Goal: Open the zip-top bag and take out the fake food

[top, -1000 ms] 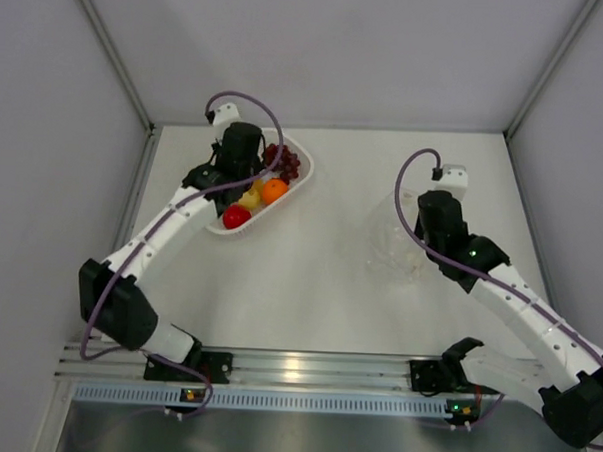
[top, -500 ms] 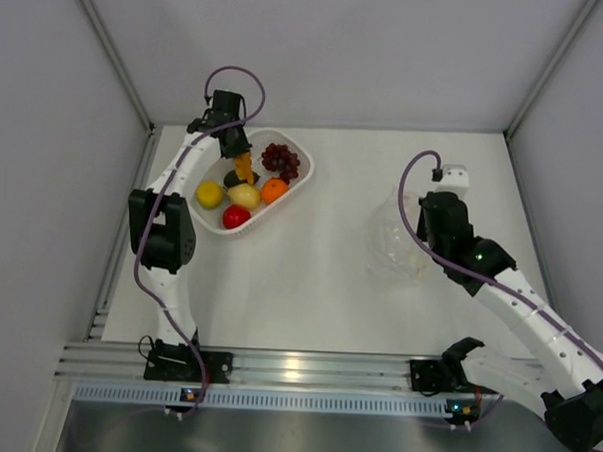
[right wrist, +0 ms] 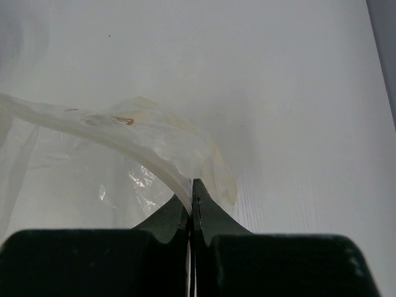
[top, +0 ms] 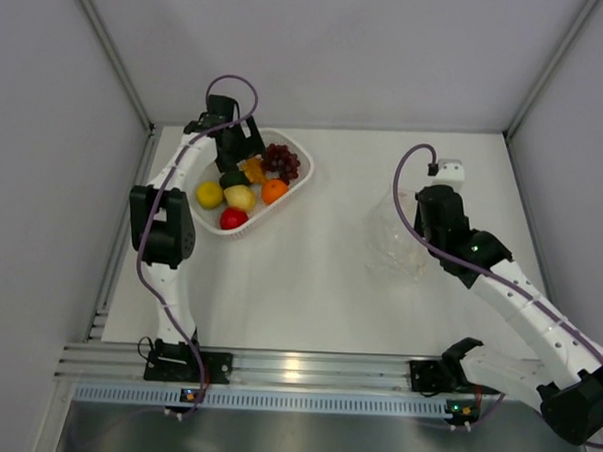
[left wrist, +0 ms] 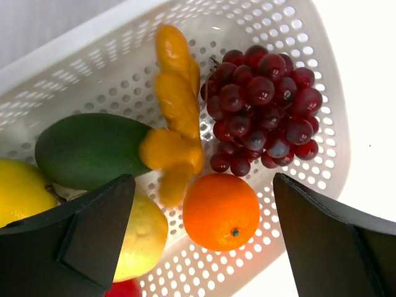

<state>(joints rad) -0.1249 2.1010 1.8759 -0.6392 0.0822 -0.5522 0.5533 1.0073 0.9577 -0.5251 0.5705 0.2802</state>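
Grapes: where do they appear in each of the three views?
Top external: grapes in the upper left, at the far end of the basket.
Left wrist: upper right of the picture.
Right wrist: not in it; only the bag shows.
Shared landmark: the orange, beside the grapes in both views.

In your view, by colour: basket (left wrist: 93, 62), white, pierced all over with rows of round holes; grape bunch (left wrist: 263, 105), dark red-purple; orange (left wrist: 221, 210), bright orange; avocado (left wrist: 86, 150), dark green; lemon and pear, yellow; knobbly piece (left wrist: 176, 111), orange-yellow; apple (top: 234, 218), red. Your zip-top bag (right wrist: 124, 154) is clear, milky along its folds, with two small brown flecks. Your arms (top: 523, 306) are white with black joints, your cables (top: 397, 190) purple, your table (top: 308, 296) white.
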